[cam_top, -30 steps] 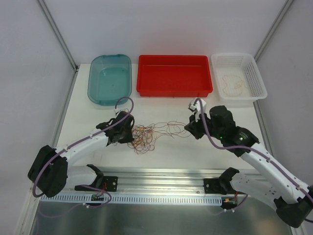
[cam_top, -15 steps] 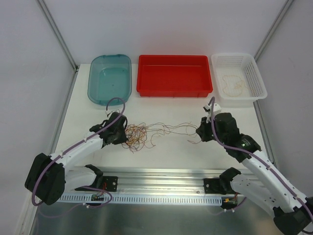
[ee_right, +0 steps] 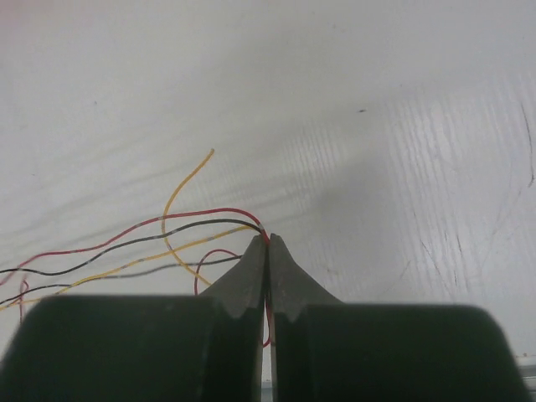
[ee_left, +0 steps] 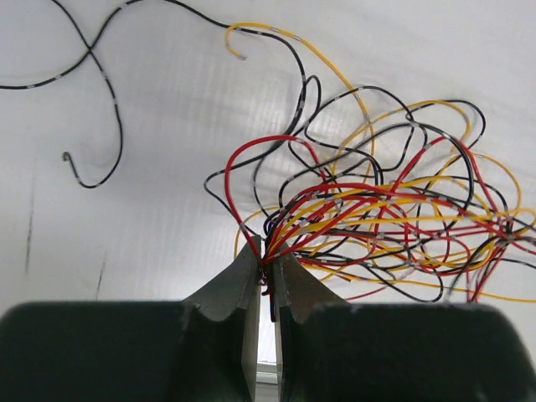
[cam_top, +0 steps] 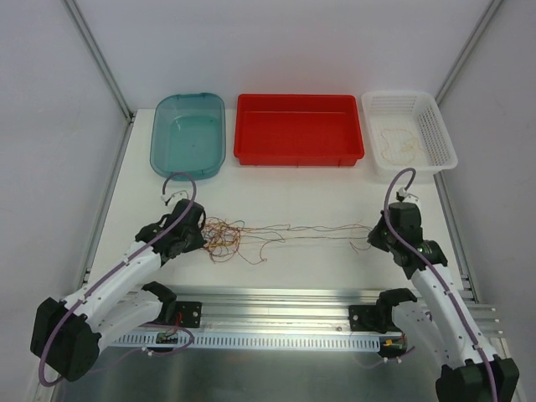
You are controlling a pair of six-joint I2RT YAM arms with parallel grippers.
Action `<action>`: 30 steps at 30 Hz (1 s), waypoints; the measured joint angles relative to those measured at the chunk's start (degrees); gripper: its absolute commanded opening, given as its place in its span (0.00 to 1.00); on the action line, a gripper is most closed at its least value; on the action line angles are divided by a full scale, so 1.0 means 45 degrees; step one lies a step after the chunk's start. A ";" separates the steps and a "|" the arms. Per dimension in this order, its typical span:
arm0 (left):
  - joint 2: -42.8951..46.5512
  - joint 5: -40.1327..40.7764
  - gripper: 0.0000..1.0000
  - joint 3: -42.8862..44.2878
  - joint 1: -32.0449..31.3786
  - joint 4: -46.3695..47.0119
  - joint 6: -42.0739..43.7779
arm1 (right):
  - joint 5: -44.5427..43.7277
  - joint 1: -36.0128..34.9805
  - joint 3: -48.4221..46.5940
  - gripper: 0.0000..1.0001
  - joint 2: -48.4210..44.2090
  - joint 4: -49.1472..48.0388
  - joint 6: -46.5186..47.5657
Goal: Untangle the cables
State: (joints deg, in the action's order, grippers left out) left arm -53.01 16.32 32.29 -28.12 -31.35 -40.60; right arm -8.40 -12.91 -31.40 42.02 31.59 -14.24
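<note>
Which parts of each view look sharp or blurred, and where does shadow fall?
Top external: evenly lit and sharp, though the cables are too fine to tell strands apart. Left wrist: cables crisp, the left end effector soft near the lens. Right wrist: the right end effector likewise blurred at its body; a soft grey shadow crosses the table.

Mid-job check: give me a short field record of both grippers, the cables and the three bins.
left gripper: shut on the cables at the tangle's edge
right gripper: shut on a few strand ends
cables: tangle bunched by left gripper; a few strands stretched across the table to right gripper
teal tub: no wires seen
red tray: no wires seen
white basket: one yellowish wire inside
</note>
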 measured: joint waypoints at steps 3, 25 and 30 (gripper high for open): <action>0.0612 0.0549 0.00 0.0083 0.0058 -0.0466 -0.0180 | 0.0335 0.0724 -0.0233 0.01 -0.0651 0.0233 -0.0078; 0.0568 -0.1195 0.02 0.1394 0.0243 -0.1001 0.1880 | 0.2749 0.0597 -0.1821 0.63 0.1710 0.0262 0.1715; 0.0272 -0.1588 0.03 0.1195 0.0243 -0.0719 0.1889 | 0.3298 -0.1200 -0.2132 0.64 0.1933 0.0107 0.2453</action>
State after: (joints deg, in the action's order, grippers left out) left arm -51.79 9.17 37.67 -27.03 -34.59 -32.10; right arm 6.44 -18.31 -40.99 50.72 32.08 -3.20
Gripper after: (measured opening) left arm 0.054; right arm 0.635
